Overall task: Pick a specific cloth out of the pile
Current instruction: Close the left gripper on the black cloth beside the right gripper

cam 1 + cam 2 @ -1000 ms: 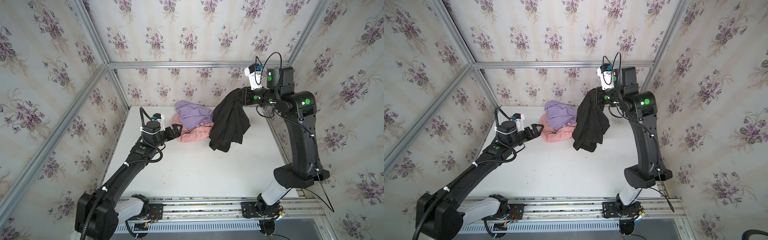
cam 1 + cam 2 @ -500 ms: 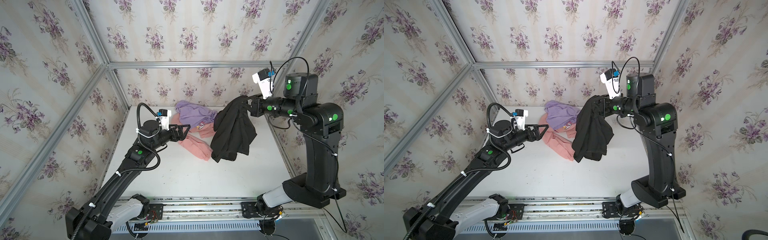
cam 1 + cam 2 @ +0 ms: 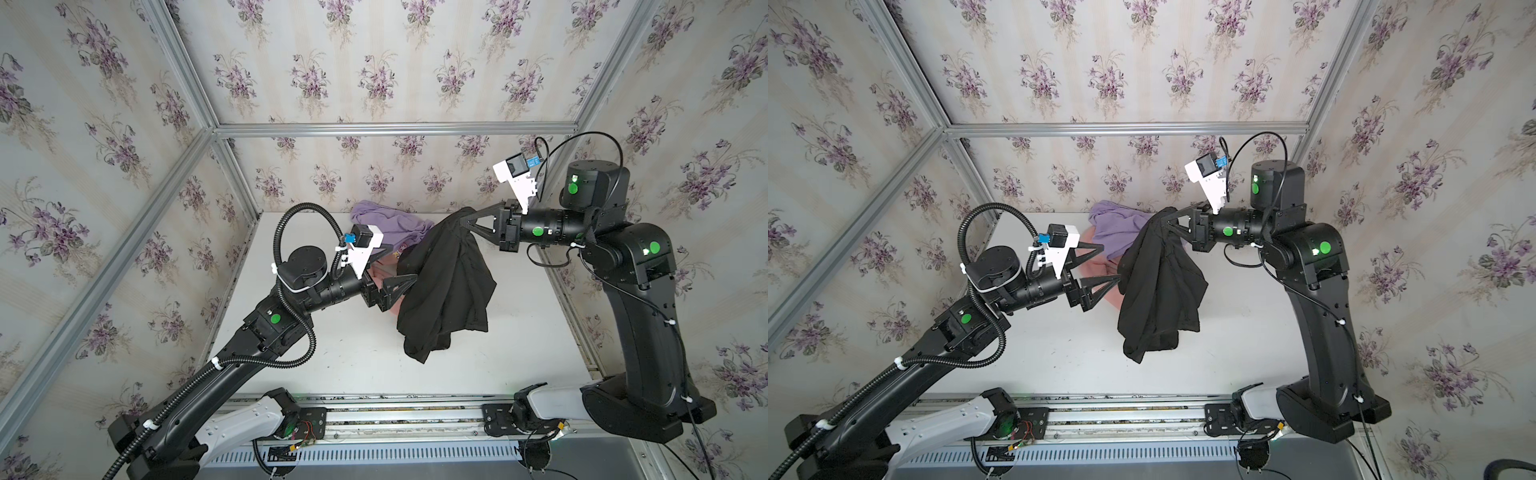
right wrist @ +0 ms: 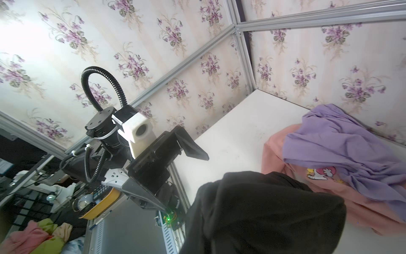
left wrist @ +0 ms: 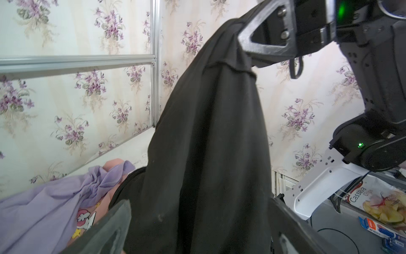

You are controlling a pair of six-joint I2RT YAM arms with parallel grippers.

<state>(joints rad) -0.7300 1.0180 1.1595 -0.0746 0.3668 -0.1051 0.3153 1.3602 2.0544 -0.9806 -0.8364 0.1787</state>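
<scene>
Inspected from above. Found right gripper (image 3: 464, 222) clamped shut on the top fold of the black garment (image 3: 449, 286), holding it hung over the white table (image 3: 353, 365), from centre toward 1 o'clock. Cannot confirm clearance of the lower hem from the surface.

Noted lilac garment (image 3: 390, 222) draped over salmon-pink garment (image 4: 272, 151) at 12 o'clock of the table, against the back wall.

Found left gripper (image 3: 1111, 263) with jaws spread wide and empty, at 9 o'clock of the black garment, flanking its near edge without closing on it.

Judged step: extraction, largely accomplished. Next move likely calls for closing the left jaws on that edge, or carrying the black garment toward 6 o'clock, then lowering and releasing.
</scene>
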